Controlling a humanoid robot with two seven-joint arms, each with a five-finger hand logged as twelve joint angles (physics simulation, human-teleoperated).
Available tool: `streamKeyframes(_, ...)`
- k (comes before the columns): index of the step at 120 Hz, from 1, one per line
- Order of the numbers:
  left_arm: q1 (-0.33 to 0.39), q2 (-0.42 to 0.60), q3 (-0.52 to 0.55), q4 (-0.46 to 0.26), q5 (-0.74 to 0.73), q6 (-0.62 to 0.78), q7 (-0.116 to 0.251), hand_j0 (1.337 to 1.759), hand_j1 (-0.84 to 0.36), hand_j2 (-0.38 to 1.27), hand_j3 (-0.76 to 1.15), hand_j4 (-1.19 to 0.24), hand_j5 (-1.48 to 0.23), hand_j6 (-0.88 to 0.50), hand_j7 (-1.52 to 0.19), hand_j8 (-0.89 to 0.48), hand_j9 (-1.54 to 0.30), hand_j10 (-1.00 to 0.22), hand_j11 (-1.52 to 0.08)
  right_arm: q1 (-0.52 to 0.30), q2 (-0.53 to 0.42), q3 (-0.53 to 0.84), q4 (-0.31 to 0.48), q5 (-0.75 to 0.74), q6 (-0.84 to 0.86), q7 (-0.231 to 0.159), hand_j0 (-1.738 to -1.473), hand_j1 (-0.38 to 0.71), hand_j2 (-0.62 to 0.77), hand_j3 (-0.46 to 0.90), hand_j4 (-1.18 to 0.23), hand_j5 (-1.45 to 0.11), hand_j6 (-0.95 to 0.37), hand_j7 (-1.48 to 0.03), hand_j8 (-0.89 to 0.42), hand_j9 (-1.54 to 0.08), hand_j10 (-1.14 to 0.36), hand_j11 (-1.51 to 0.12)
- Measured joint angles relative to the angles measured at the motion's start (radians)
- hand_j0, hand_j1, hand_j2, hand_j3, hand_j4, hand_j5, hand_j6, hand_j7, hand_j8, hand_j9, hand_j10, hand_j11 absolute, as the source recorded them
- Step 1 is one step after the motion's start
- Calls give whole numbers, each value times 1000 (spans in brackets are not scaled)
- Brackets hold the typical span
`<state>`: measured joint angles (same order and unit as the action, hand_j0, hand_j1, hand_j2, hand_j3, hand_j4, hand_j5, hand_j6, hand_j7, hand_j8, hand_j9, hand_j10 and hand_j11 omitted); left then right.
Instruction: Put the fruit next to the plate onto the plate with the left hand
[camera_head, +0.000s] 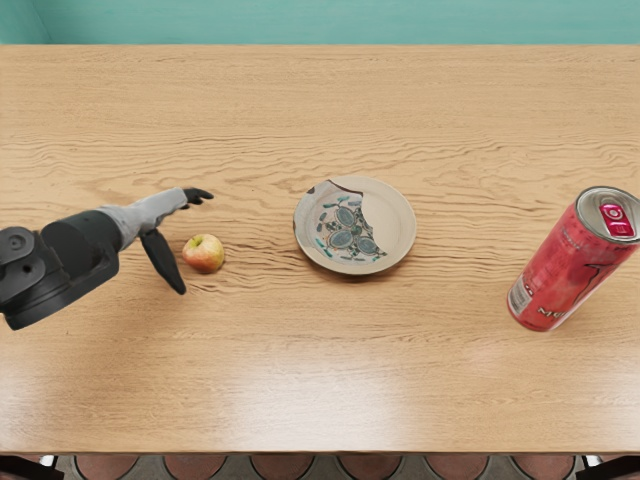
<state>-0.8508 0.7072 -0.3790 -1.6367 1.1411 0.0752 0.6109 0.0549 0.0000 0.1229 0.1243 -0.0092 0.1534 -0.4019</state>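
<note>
- The left arm enters from the left edge. Its upper part is cut off there, and we see only a dark joint housing and a grey forearm.
- The left hand (165, 228) is small in the view, and we cannot count its separate digits. Two dark parts show: one reaches towards the far right, the other points towards the near edge of the table.
- The hand is spread and grips nothing.
- The apple (203, 253) lies on the wooden table (320, 380), just right of the nearer dark digit. A narrow strip of table shows between them.
- The apple reads as nearly round, so we can assign no long axis. Its stem end is too small to make out. The skin is yellow with a red blush.
- The apple sits left of the patterned plate (392, 222), near it but apart from it, and not on it.
- The plate carries a teal and brown design. Its motifs are too fine to identify.
- A red drink can (568, 262) stands well apart at the right and appears slanted, with its top towards the upper right. Its label text is illegible.
</note>
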Motion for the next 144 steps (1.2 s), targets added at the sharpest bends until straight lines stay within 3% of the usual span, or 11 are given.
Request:
streamKeyframes(46, 22, -43, 1, 17, 32, 35, 0, 1658, 95, 46, 0, -217, -278, -219, -278, -218, -278, -217, -277, 0, 0, 2, 0, 1, 0, 0, -1658, -349, 0, 0, 0, 0, 0, 0, 0, 0, 0, 0)
streamKeyframes(67, 24, -100, 2, 71, 40, 46, 0, 1658, 48, 54, 0, -256, -329, -258, -329, -257, -329, -256, -329, 0, 0, 2, 0, 1, 0, 0, -1658, -349, 0, 0, 0, 0, 0, 0, 0, 0, 0, 0)
streamKeyframes(144, 35, -130, 31, 109, 71, 107, 0, 1658, 6, 61, 0, -291, -375, -292, -375, -292, -374, -291, -374, 0, 0, 1, 0, 0, 0, 0, -1658, -349, 0, 0, 0, 0, 0, 0, 0, 0, 0, 0)
